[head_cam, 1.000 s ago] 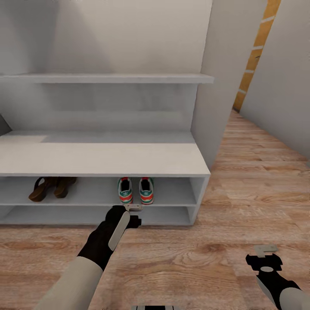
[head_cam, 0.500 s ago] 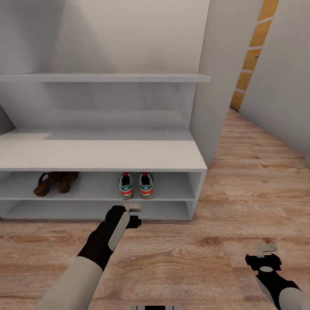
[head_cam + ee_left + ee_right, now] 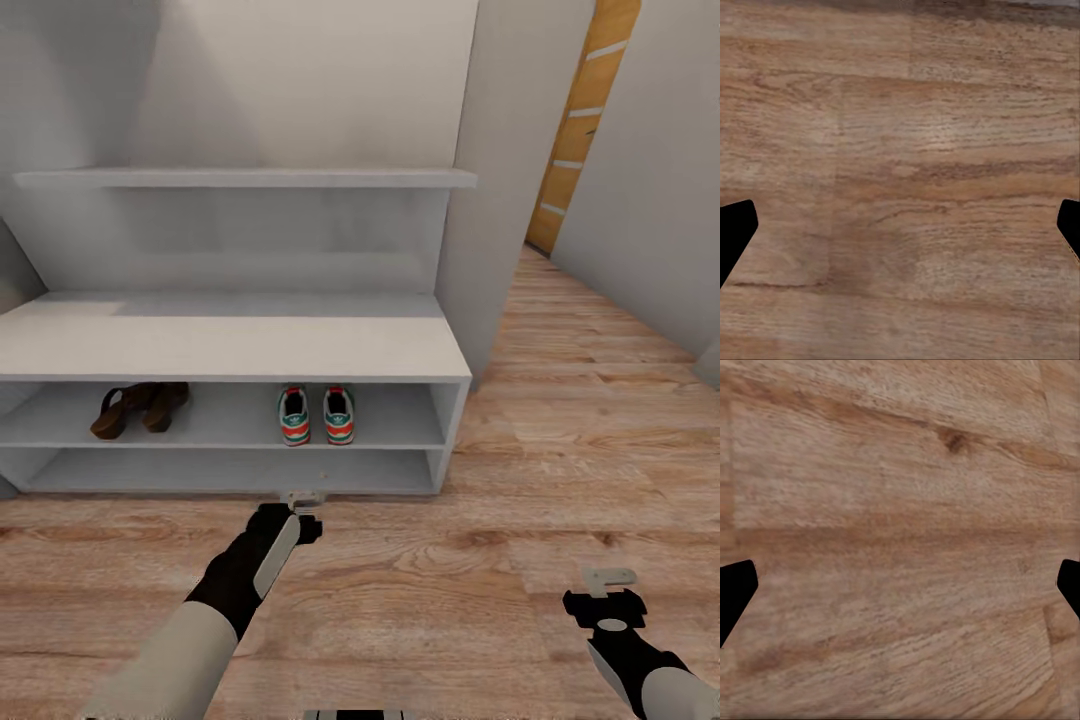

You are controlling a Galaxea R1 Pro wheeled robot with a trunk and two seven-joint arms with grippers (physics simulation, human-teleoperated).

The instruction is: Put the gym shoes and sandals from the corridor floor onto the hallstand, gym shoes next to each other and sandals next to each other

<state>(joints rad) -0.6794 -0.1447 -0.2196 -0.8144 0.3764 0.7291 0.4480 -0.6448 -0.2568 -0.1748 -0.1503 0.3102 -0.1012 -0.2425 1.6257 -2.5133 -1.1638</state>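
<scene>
Left gripper (image 3: 303,498) hovering spread, empty, over corridor floor (image 3: 480,560); gym shoes (image 3: 316,415) and sandals (image 3: 138,408) sitting paired on hallstand (image 3: 230,345) shelf ahead. Risk: arm swinging forward, knocking shoes off.

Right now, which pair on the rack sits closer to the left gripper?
The white-green sneakers: they stand mid-shelf, almost straight behind the left gripper. The brown sandals sit on the same shelf, farther toward its left end.

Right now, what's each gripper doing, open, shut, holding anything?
Left gripper: open, holding nothing, over bare floor.
Right gripper: open, holding nothing, also over the floor.
</scene>
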